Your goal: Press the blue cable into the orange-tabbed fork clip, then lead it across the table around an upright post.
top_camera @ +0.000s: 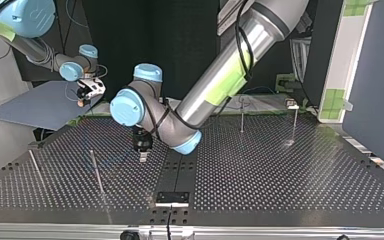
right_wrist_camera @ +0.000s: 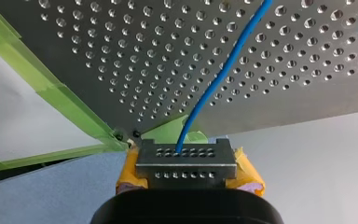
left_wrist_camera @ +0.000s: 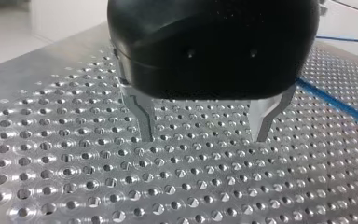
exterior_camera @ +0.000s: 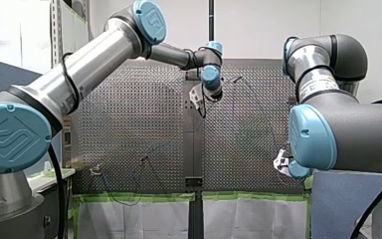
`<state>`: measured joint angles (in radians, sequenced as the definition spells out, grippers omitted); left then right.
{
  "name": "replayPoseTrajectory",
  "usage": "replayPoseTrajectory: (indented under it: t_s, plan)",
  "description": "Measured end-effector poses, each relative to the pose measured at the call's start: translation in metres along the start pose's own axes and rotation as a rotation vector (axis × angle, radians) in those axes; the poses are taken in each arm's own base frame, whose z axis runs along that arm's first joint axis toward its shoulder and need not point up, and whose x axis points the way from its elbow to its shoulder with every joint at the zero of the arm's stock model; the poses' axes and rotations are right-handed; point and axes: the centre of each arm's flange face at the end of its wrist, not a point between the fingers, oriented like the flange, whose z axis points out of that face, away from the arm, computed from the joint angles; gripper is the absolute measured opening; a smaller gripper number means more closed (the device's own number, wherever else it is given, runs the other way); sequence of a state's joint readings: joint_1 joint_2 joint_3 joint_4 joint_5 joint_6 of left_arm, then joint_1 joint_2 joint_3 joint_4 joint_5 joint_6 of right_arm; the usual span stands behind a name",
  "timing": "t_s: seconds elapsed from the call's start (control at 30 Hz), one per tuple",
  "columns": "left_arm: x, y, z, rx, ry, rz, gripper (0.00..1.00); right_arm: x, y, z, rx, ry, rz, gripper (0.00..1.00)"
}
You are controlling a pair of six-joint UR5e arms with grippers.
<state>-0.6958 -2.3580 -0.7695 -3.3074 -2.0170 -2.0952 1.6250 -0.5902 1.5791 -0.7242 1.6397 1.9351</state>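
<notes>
Little seemed done: my right gripper (right_wrist_camera: 185, 155) was clamped on the blue cable (right_wrist_camera: 223, 70), which ran ahead of it over the table (right_wrist_camera: 98, 70), while my left gripper (left_wrist_camera: 204, 137) stood open and empty, the cable beside it, no clip or post nearby.

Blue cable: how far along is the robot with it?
Done: my right gripper is shut on the blue cable, just past the edge of the table. In hand: my left gripper hangs open over the table, with the cable beside it, not gripped. Left: pressing it into the clip, which I cannot make out, and leading it round an upright post. No view shows either done.
</notes>
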Motion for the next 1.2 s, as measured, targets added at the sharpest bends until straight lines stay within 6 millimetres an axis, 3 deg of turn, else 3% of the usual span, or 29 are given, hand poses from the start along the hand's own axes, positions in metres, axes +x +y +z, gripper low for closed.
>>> replayPoseTrajectory:
  t_s: [0.37,0.83,1.2]
  plan:
    - [0.011,-0.013,-0.011,0.091,0.079,-0.108,1.0,-0.001,-0.001,-0.001,0.003,-0.005,-0.007,0.0]
    - [0.004,-0.028,-0.023,0.186,0.176,-0.244,1.0,-0.002,-0.004,-0.002,0.008,-0.009,-0.01,0.0]
    - [-0.011,-0.027,-0.028,0.143,0.145,-0.358,1.0,-0.004,-0.006,-0.003,0.01,-0.015,-0.012,0.0]
